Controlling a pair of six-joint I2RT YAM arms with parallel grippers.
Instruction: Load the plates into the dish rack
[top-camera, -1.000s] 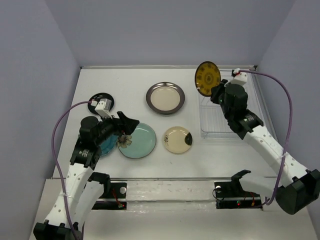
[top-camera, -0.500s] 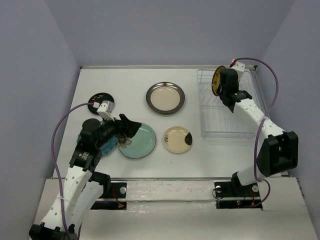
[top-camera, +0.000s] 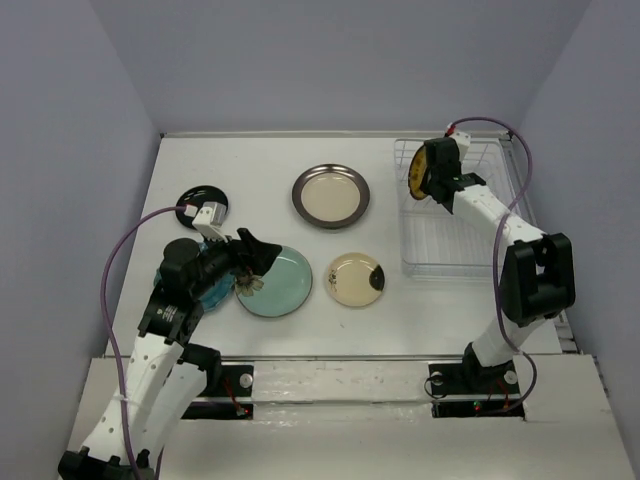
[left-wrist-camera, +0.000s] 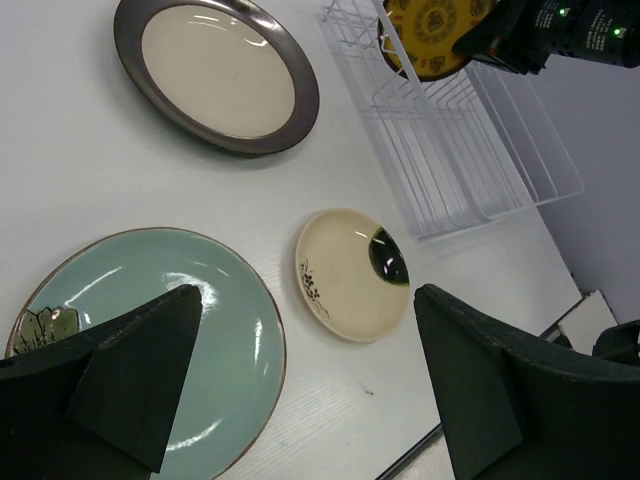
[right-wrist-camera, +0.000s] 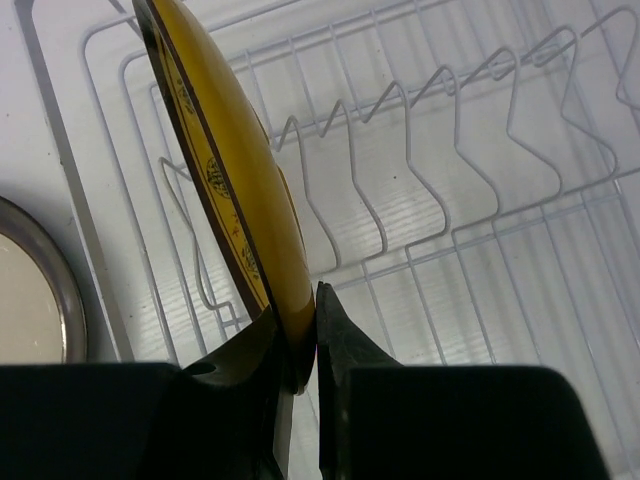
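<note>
My right gripper (top-camera: 428, 176) (right-wrist-camera: 300, 335) is shut on the rim of the small amber patterned plate (top-camera: 416, 170) (right-wrist-camera: 215, 170). It holds the plate upright, edge-on, over the far left end of the white wire dish rack (top-camera: 455, 215) (right-wrist-camera: 450, 200). My left gripper (top-camera: 255, 265) (left-wrist-camera: 320, 390) is open and empty above the pale teal flowered plate (top-camera: 278, 283) (left-wrist-camera: 150, 330). The dark teal plate (top-camera: 213, 290) lies mostly hidden under the left arm. The small black plate (top-camera: 203, 200), the silver-rimmed cream plate (top-camera: 331, 195) (left-wrist-camera: 218, 70) and the tan plate with a dark spot (top-camera: 357, 279) (left-wrist-camera: 352, 272) lie flat on the table.
The rack holds no plates in its slots. The enclosure walls stand close at the left, back and right. The rack sits against the right wall at the back.
The right arm has folded in and turned the amber plate from face-on to edge-on, bringing it down over the rack's far left end. The left arm has hardly moved.
</note>
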